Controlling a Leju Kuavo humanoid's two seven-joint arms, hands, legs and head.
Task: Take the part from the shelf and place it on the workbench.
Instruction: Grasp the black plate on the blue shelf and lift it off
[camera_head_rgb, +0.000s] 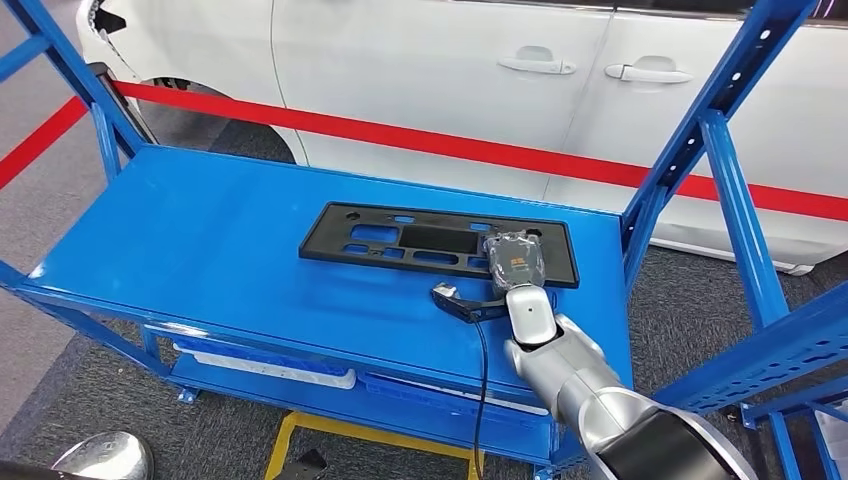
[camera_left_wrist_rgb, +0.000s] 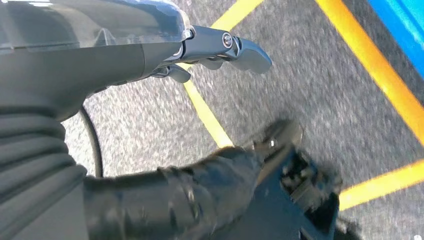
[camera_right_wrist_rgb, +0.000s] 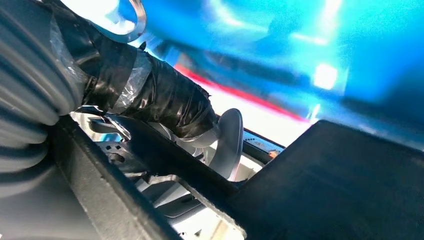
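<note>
While the part (camera_head_rgb: 437, 243) was held up off the shelf (camera_head_rgb: 200, 250), its four o'clock edge was gripped by the right hand (camera_head_rgb: 514, 262), presumably for carrying; the left hand (camera_left_wrist_rgb: 220, 47) hung unladen, fingers apart.

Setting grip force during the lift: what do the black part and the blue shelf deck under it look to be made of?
The black part looks like moulded plastic, matt: thin, flat, with neat cut-out windows and holes, though coated metal can't be ruled out. The blue shelf deck looks like painted or powder-coated sheet steel, glossy, showing soft reflections and folded edges. The right hand is at the part's near edge.
</note>
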